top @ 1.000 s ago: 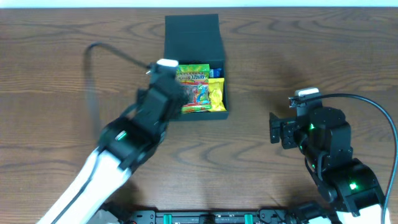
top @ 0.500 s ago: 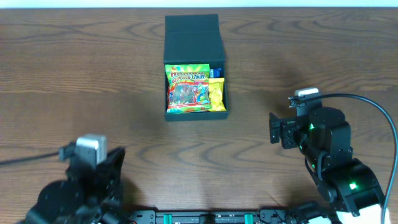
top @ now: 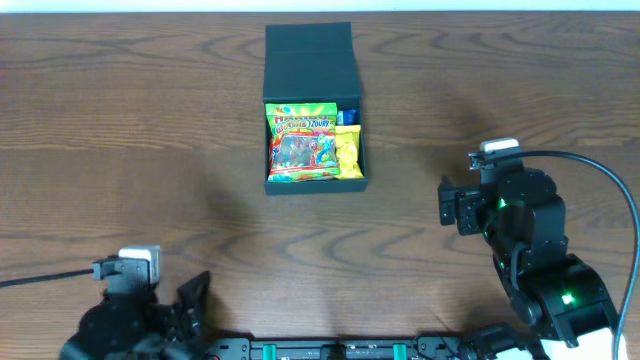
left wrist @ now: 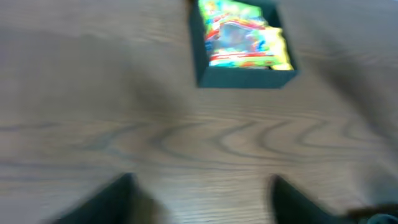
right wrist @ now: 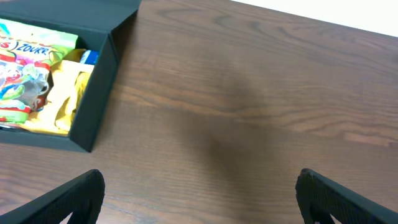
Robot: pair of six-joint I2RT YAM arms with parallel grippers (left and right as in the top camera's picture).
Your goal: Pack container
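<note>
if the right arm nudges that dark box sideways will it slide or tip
Probably slides rather than tips: the box sits low and flat on the smooth wooden table. It looks like thin cardboard, so a wall may flex under a fingertip. The snack bags inside likely add little weight, so it may skid easily.

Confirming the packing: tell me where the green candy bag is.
In the overhead view, the green candy bag lies inside the open container, on its left side, a yellow packet beside it.
</note>
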